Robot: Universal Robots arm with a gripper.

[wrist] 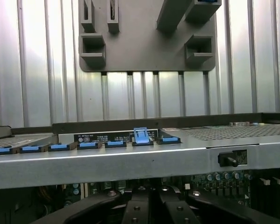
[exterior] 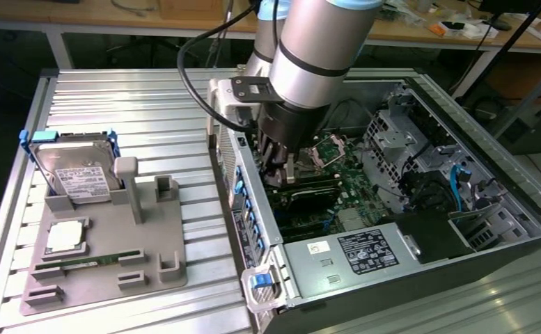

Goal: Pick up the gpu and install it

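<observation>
**Exterior view: robot arm reaches into an open computer case**

Exterior view: an open desktop computer case (exterior: 409, 209) lies on its side on a ribbed metal table (exterior: 112, 104). The arm's end effector (exterior: 284, 170) is lowered inside the case, just above the green motherboard (exterior: 345, 177), with its fingers pressed together. A dark, thin card, probably the gpu (exterior: 298, 186), stands on edge directly beneath the fingers, at the motherboard's slots; the grip itself is hidden. To the exterior view's left, a grey holder tray (exterior: 112, 257) carries a hard drive with blue rails (exterior: 73, 167), a square processor chip (exterior: 66, 236) and a narrow green memory stick (exterior: 80, 262).

In the wrist view, blue slot clips (wrist: 87, 145) line the case's rear edge, one raised (wrist: 141, 135).
</observation>
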